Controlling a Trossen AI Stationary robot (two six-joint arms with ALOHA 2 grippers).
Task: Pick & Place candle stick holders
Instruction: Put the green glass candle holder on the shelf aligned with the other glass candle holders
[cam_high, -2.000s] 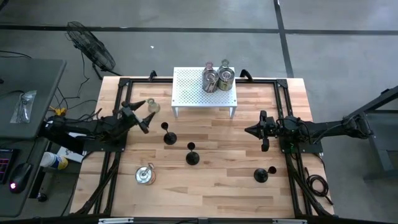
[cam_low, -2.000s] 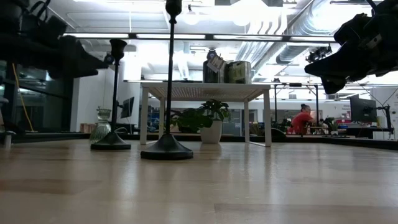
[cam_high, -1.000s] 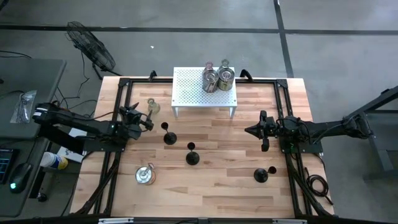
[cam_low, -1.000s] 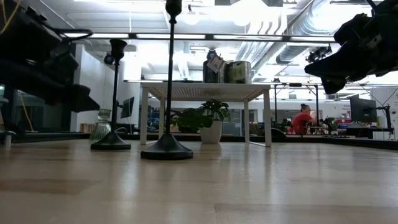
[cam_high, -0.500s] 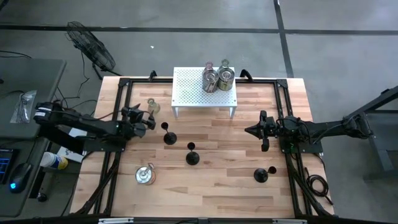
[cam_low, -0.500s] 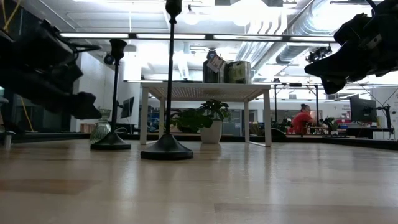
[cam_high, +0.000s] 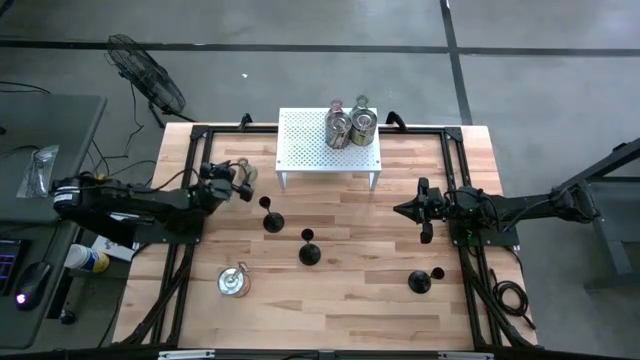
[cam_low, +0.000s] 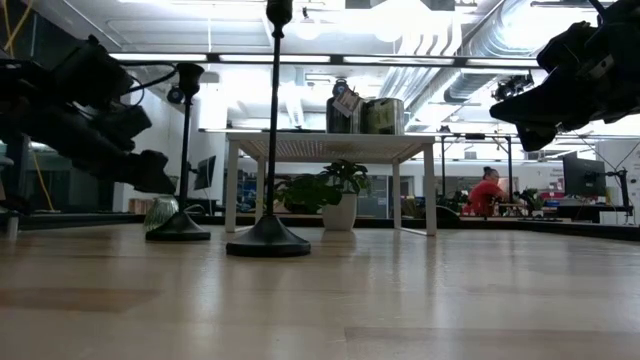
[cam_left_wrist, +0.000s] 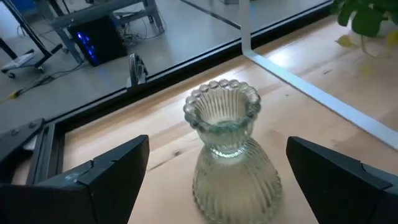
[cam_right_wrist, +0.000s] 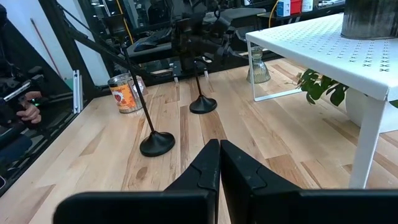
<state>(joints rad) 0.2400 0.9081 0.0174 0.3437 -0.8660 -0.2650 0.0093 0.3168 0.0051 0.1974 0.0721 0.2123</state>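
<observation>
since a moment ago the left hand (cam_high: 243, 183) has swung back toward the ribbed clear-glass holder (cam_high: 246, 172) and now sits with its fingers spread wide on either side of it, not touching; the left wrist view shows the glass holder's (cam_left_wrist: 227, 152) beaded rim standing upright between the two dark fingers (cam_left_wrist: 102, 177). this holder stands on the tabletop (cam_high: 340, 300) just beside the left front leg of the white perforated rack (cam_high: 310, 145). nearest it is a black holder (cam_high: 271, 220) with round base and thin stem, then a second black holder (cam_high: 309, 253) toward the middle of the tabletop, and a third black holder (cam_high: 420, 282) well apart near the right side. a squat silvery holder (cam_high: 233, 282) stands near the tabletop's front left. on the rack's right rear corner two silvery holders (cam_high: 351, 127) stand close together. the right hand (cam_high: 402, 209) hangs clenched above the right half of the tabletop, holding nothing; its fingers (cam_right_wrist: 214, 171) meet in the right wrist view.
</observation>
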